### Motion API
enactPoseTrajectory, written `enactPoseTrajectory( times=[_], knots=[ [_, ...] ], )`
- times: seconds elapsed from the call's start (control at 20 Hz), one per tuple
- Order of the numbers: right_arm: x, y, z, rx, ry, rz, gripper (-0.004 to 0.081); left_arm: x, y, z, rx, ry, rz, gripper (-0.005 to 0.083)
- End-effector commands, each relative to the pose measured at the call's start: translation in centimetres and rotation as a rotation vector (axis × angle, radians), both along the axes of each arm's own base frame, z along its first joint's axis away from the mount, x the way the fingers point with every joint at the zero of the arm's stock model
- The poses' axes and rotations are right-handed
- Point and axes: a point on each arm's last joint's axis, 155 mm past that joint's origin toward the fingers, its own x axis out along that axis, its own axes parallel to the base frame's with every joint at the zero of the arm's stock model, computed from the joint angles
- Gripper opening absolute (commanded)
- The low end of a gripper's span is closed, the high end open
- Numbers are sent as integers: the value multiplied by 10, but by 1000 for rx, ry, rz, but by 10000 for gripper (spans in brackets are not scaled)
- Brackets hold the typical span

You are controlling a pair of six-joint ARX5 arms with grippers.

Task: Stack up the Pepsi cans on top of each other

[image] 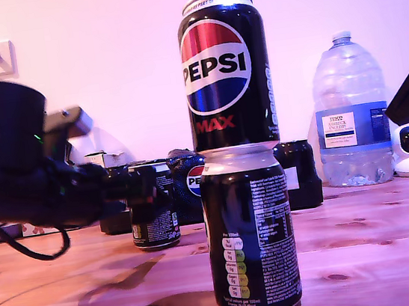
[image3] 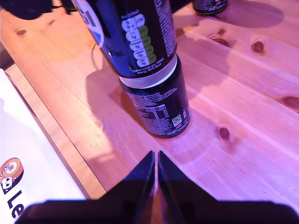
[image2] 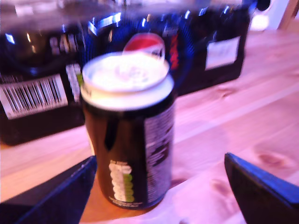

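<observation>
Exterior view: the top can (image: 225, 71) stands on the bottom can (image: 249, 230), near centre on the table (image: 383, 250). The third can (image: 152, 205) stands farther back on that view's left, at my first gripper (image: 137, 186).

First wrist view: jaws wide open either side of the third can (image2: 128, 135), seemingly not touching it; blurred.

Second wrist view: my second gripper (image3: 155, 161) is closed, empty, near the stack.

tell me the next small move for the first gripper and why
Probably ease my first gripper forward and close on the single can: its jaws are open, the can stands upright between them untouched, and two cans are already stacked.
</observation>
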Motion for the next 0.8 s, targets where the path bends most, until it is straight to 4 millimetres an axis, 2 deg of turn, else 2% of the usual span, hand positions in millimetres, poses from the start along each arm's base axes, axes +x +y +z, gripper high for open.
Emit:
enactPoseTrajectory(
  times=[0.0,0.35,0.5,0.75],
  knots=[
    [-1,2,-3,0,2,9,-13,11,3,-1,2,-6,16,792],
    [0,2,-1,4,-4,9,-13,38,-6,-6,13,20,17,792],
    [0,2,-1,5,-4,9,-13,45,-14,-9,24,39,-8,792],
    [0,2,-1,5,-4,9,-13,47,-15,-23,51,72,-11,791]
  ],
)
